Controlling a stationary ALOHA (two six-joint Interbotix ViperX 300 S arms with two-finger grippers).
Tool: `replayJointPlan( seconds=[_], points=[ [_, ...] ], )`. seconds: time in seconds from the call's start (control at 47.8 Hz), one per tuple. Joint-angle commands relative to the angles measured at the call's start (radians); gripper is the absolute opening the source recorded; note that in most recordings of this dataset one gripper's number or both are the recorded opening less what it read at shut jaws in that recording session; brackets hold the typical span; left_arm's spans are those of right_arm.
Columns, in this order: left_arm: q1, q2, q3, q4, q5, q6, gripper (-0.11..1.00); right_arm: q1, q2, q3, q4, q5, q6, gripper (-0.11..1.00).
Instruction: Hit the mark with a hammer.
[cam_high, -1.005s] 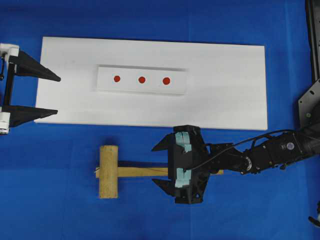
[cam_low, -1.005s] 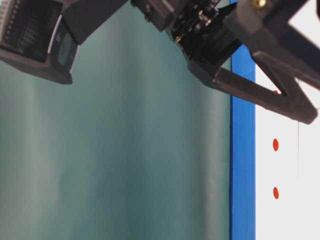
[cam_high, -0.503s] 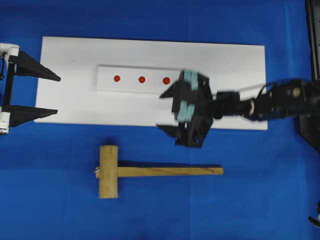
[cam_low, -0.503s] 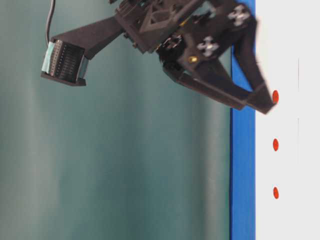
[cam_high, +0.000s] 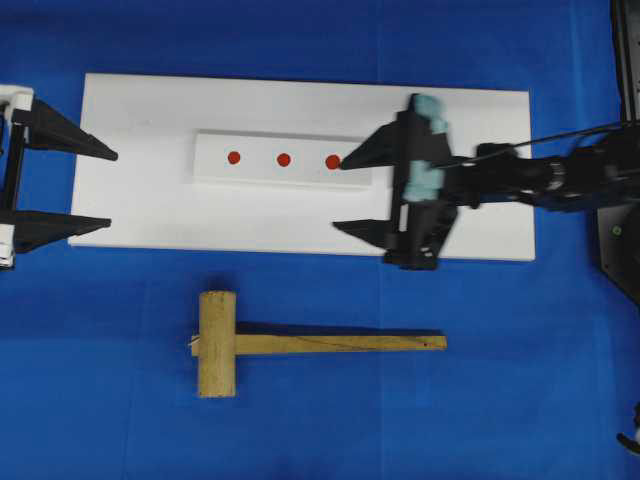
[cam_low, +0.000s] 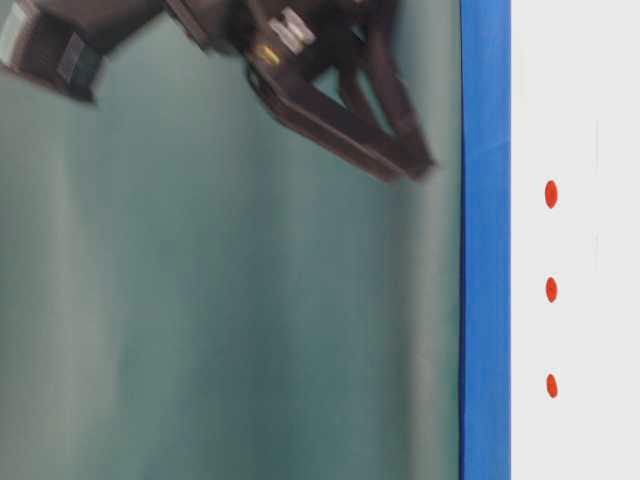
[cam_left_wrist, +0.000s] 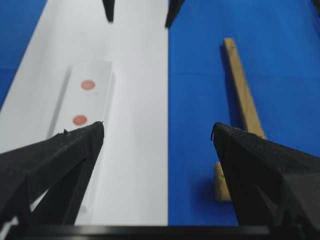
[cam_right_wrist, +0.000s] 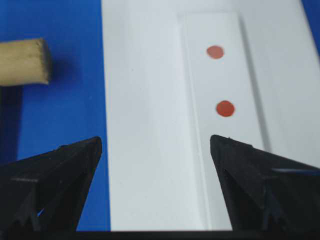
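Two open grippers, and the hammer lies unheld on the blue counter

Overhead view: the right gripper (cam_high: 362, 195) hangs over the white board (cam_high: 140, 120) with its jaws spread and nothing between them; its upper fingertip sits right at the nearest of the three red marks (cam_high: 333, 161) on the raised white strip (cam_high: 260, 172). The hammer (cam_high: 300, 343) lies well below that gripper on the blue counter (cam_high: 120, 420), head to the left and handle running right, off the board entirely. The left gripper (cam_high: 95, 187) waits at the board's left edge, jaws wide and empty, far from both strip and hammer. By my reading, no strike can be made until the handle is picked up.

Table-level view: the right gripper (cam_low: 425, 165) is blurred, up above the marks; the hammer is not visible here.

Left wrist view: between the spread left fingers, the strip lies ahead to the left and the hammer ahead to the right, its handle pointing away.

Right wrist view: the strip's two marks sit ahead toward the right finger (cam_right_wrist: 260, 185), while the hammer's head (cam_right_wrist: 22, 61) lies off to the far left, outside the jaws.
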Motion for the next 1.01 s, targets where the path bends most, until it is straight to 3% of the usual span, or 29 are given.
replayJointPlan(
  seconds=[0.0,0.335,0.712,0.984],
  points=[
    [0.003,-0.017,-0.009,0.0,0.0,0.009,0.87,-0.002,-0.098,0.026,-0.005,-0.014,-0.002,0.77],
    [0.003,-0.095,-0.006,0.0,0.055,0.035,0.87,-0.002,-0.403,0.21,-0.005,-0.035,-0.008,0.77],
    [-0.008,-0.196,0.046,0.0,0.055,0.144,0.87,-0.002,-0.693,0.428,-0.015,-0.037,-0.029,0.74],
    [-0.011,-0.255,0.12,0.0,0.051,0.135,0.87,-0.002,-0.83,0.552,-0.015,-0.028,-0.029,0.72]
  ],
)
